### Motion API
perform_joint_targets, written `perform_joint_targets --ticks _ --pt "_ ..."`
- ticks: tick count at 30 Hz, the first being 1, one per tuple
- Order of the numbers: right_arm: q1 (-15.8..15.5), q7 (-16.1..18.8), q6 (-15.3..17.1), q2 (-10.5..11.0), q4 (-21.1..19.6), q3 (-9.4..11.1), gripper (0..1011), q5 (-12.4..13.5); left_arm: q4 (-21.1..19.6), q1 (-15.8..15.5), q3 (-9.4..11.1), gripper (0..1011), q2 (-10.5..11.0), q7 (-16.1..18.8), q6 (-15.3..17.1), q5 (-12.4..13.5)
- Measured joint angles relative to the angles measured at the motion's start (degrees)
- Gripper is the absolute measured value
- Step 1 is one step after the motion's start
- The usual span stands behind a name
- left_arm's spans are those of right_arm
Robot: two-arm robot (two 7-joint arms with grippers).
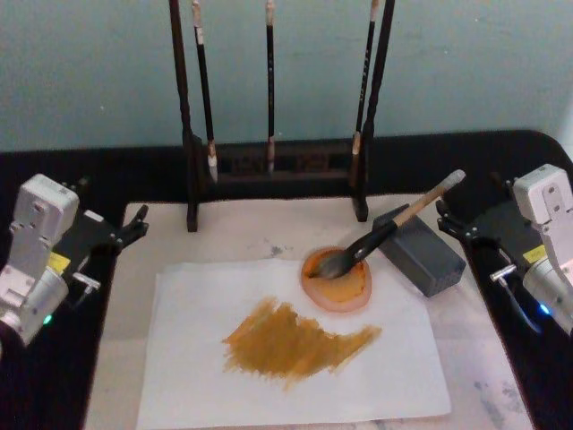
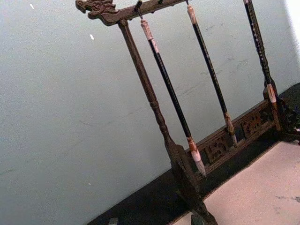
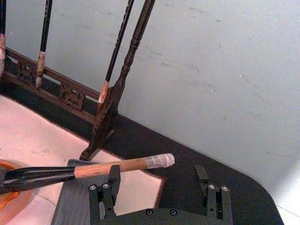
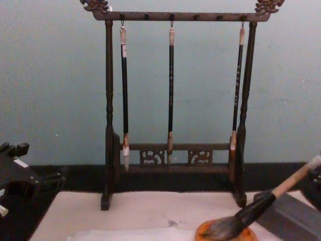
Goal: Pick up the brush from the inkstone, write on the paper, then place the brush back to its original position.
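The right claw (image 1: 448, 224) hovered empty at the three o'clock edge of the black counter (image 1: 501, 152), its two fingers spread wide. The left claw (image 1: 134, 226), likewise spread and empty, was parked at nine o'clock, well apart from the work.

The hazards ran as follows. The tall dark wooden stand (image 4: 108, 100) at twelve o'clock, hung with three thin dark brushes (image 4: 171, 85), stood near the right arm's reach, and a wide swing could have knocked it. The thin white sheet of paper (image 1: 197, 358), already carrying a broad ochre stroke (image 1: 300, 345), lay loose on the beige mat (image 1: 251, 237); a dragged finger could have creased or smeared it. The grey rectangular block (image 1: 425, 255) propped the handle, so a nudge there would probably have rolled the handle off. The thick calligraphy brush (image 1: 394, 228), pale wood above a black collar and bushy grey bristles, was only leaning, and a light touch could have tipped it. The small round orange-brown inkstone (image 1: 345, 300) was shallow and might have slid.

Relative to the right claw, the brush's whitish end lay just beyond the fingertips at about twelve o'clock, apparently clear of them. The handle ran down toward eight o'clock across the block, with the bristles resting in the inkstone, near the claw but not within it.
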Motion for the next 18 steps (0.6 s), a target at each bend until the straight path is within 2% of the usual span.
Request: perform_joint_targets --ticks 18 --pt "0.00 0.00 0.00 0.00 0.00 0.00 1000 0.00 0.00 0.00 0.00 1010 0.00 0.00 0.00 0.00"
